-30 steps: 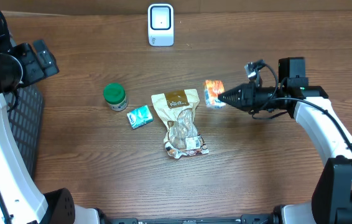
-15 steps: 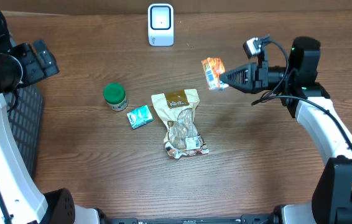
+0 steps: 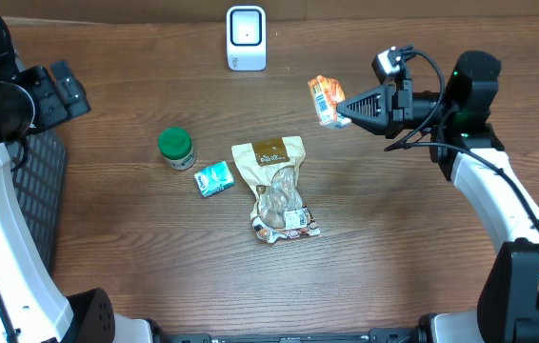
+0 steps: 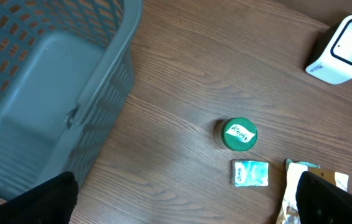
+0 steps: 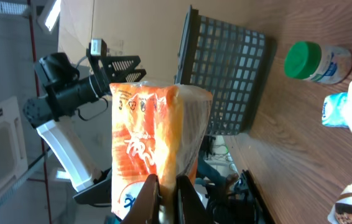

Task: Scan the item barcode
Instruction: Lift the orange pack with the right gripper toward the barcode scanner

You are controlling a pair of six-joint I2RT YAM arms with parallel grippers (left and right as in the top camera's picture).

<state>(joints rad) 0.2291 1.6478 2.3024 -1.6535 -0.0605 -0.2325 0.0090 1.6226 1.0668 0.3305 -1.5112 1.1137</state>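
Right gripper (image 3: 338, 107) is holding the orange snack packet (image 3: 324, 98) up in the air, off to the right of the white scanner (image 3: 247, 38).
Its jaws are pinching tight on one edge of the packet, and the rest of the packet is sticking out beyond the tips, clear of the bench (image 3: 393, 238). The left gripper (image 3: 60, 90) is hanging near the grey basket (image 4: 51, 81) with its jaws spread wide and gripping nothing, well apart from the packet.

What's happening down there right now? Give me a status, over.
Right gripper shut on orange packet, held above table. Left gripper open, empty, near basket. Nothing between packet and white scanner.
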